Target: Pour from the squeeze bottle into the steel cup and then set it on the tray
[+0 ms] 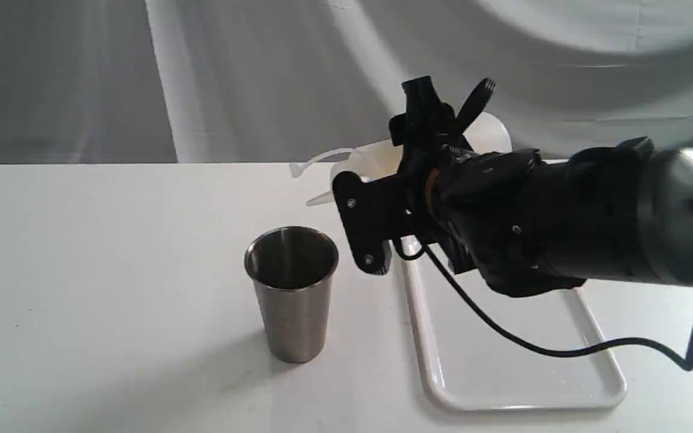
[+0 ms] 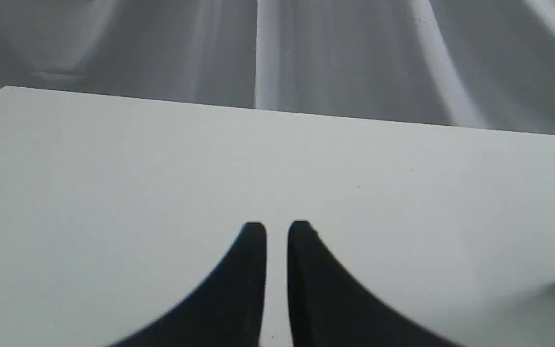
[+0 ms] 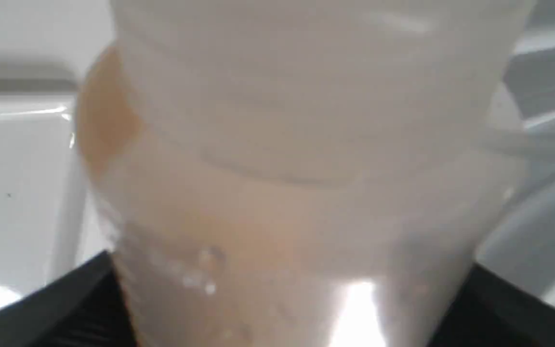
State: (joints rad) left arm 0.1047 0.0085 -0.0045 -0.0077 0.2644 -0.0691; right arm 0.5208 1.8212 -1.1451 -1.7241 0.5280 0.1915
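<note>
Clearly the right gripper (image 1: 450,117) clamps the squeeze bottle (image 1: 375,154), tipped with its nozzle towards the steel cup (image 1: 292,288), over the tray's (image 1: 429,361) far end. The left gripper's (image 2: 276,233) 2 jaws stand almost together, holding nothing.

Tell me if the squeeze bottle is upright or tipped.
Tipped. The squeeze bottle lies nearly sideways in the right tool, nozzle toward the steel cup.

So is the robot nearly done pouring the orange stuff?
Not yet. Done: the right gripper holds the translucent whitish plastic squeeze bottle off the table, tipped, with its nozzle toward the tapered brushed-steel cup. In hand: pouring, though no stream shows and I see no liquid in the cup. Left: setting the bottle on the flat white rectangular tray.
</note>
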